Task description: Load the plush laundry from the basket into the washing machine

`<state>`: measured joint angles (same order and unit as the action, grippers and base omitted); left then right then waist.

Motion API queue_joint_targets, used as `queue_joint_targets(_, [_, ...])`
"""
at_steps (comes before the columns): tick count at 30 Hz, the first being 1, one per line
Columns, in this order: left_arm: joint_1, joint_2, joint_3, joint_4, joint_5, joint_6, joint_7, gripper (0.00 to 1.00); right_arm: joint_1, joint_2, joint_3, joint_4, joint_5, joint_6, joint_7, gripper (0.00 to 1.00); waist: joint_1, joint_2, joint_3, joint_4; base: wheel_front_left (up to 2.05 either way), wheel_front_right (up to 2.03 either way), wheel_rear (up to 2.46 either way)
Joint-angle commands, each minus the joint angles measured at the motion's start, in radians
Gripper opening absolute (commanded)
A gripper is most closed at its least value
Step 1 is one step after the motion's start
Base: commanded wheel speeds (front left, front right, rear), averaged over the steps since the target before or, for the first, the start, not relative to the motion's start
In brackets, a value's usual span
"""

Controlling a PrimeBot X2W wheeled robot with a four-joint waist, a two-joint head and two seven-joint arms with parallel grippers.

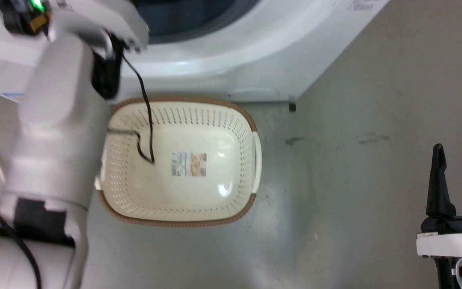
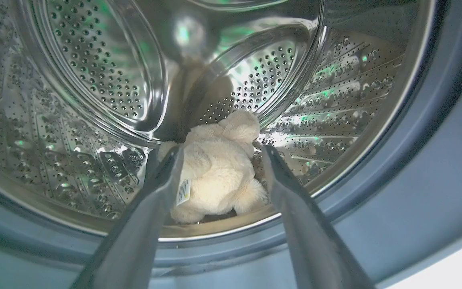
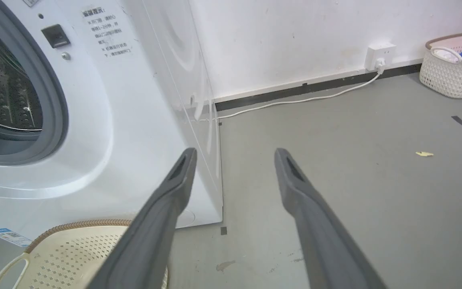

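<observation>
Left wrist view: my left gripper (image 2: 221, 149) stands wide open, holding nothing; the plush laundry (image 2: 219, 176) lies on the drum (image 2: 94, 80) floor inside the washing machine (image 1: 255, 60), near its front lip. I'd pull straight back, keeping fingers (image 2: 295, 200) off the grey seal (image 2: 415, 168).

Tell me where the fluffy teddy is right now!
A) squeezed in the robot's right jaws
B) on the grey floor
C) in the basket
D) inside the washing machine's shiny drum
D: the plush laundry lies on the perforated steel drum inside the washing machine, while the basket holds just its label.
</observation>
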<state>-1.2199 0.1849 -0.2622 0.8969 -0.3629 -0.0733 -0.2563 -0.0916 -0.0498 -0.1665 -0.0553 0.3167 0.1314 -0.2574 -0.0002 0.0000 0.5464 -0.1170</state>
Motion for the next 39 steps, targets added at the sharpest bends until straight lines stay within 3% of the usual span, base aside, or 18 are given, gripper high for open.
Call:
queue_joint_targets(1, [0.057,-0.01,0.012,-0.017,-0.007,0.002,-0.005,1.0,-0.001,0.0,0.001,0.008,-0.011,-0.001,-0.004,1.0,0.0002,0.0,-0.065,0.032,0.0,0.0,0.0])
queue_joint_targets(26, [0.625,-0.068,0.086,-0.283,0.015,0.056,-0.005,1.0,0.138,0.0,0.063,0.092,-0.105,-0.001,-0.004,1.0,0.0002,0.0,-0.445,0.089,0.0,0.0,0.0])
queue_joint_targets(39, [0.837,-0.059,0.088,-0.394,0.018,0.066,-0.005,1.0,0.183,0.0,0.098,0.114,-0.124,-0.001,-0.004,1.0,0.0002,0.0,-0.536,0.109,0.0,0.0,0.0])
